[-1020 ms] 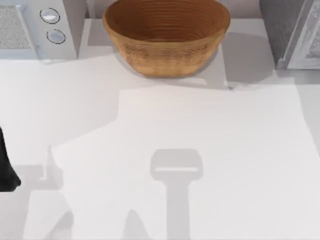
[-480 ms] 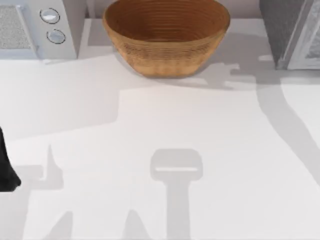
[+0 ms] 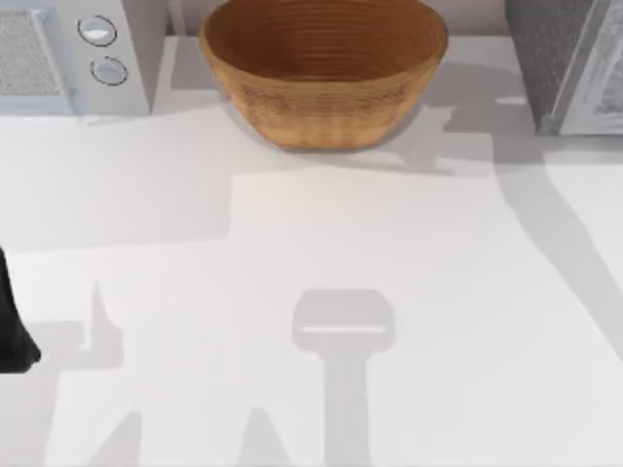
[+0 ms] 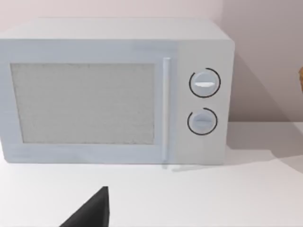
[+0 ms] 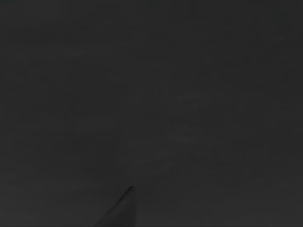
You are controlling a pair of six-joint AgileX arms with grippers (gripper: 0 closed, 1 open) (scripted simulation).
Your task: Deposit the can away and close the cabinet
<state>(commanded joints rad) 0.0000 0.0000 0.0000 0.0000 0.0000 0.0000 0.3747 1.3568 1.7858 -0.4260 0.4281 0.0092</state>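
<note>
Cabinet (image 3: 565, 58) far right, woven bowl (image 3: 326, 78) mid-back, left arm (image 3: 14, 326) at left edge

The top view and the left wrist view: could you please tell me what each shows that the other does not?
The top view alone shows the grey cabinet at the table's far right, the whole woven bowl and the open table crossed by arm shadows. The left wrist view alone shows the whole microwave front on, with its full mesh door. Both share the microwave's two dials and the left arm, parked at the table's left edge.
</note>
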